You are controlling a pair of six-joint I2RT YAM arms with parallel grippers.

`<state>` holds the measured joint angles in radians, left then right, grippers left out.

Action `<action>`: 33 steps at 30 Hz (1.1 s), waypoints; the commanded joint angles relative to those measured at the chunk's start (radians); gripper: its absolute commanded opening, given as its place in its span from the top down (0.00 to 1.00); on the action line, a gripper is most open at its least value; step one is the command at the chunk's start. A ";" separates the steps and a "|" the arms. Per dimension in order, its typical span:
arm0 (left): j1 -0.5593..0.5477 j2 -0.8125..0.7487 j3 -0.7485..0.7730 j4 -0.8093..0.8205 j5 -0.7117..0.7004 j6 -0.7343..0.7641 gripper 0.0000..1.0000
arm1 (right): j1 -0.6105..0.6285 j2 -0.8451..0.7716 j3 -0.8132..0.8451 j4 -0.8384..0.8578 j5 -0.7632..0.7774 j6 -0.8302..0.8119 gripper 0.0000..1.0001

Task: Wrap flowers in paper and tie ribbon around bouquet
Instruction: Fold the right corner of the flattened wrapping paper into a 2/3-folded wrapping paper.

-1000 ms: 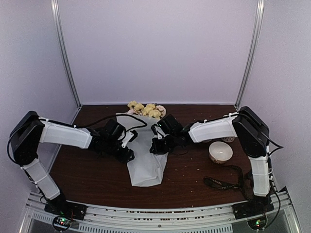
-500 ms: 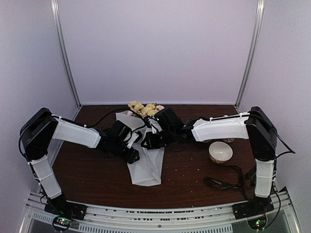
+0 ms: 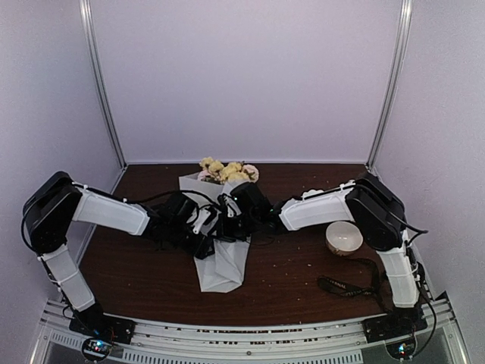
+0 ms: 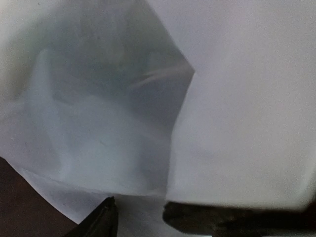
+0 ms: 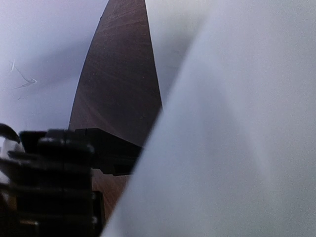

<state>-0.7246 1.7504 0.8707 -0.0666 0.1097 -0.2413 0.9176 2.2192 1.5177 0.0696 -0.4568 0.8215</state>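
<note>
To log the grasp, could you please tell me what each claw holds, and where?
Right claw: shut on the paper, at its folded-over flap, mid-length. Left claw: open beside it, apparently gripping nothing.

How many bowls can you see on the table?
1. The white bowl sits on the right side of the table, next to the right arm, behind the black ribbon. Another could be hidden behind that arm.

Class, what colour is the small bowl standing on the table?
The bowl is white; the top external view shows it best.
</note>
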 commanded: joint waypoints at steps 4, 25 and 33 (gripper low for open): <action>-0.008 -0.229 -0.011 -0.062 0.080 0.032 0.26 | -0.019 0.045 0.014 -0.047 0.000 0.082 1.00; -0.035 -0.157 0.078 -0.268 0.323 -0.133 0.07 | -0.011 0.005 0.030 -0.068 0.098 0.076 1.00; -0.028 -0.078 0.127 -0.277 0.326 -0.128 0.45 | -0.008 -0.037 0.027 -0.066 0.109 0.047 1.00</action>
<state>-0.7582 1.6711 0.9634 -0.3363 0.4316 -0.3672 0.9077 2.2459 1.5333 0.0074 -0.3950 0.8925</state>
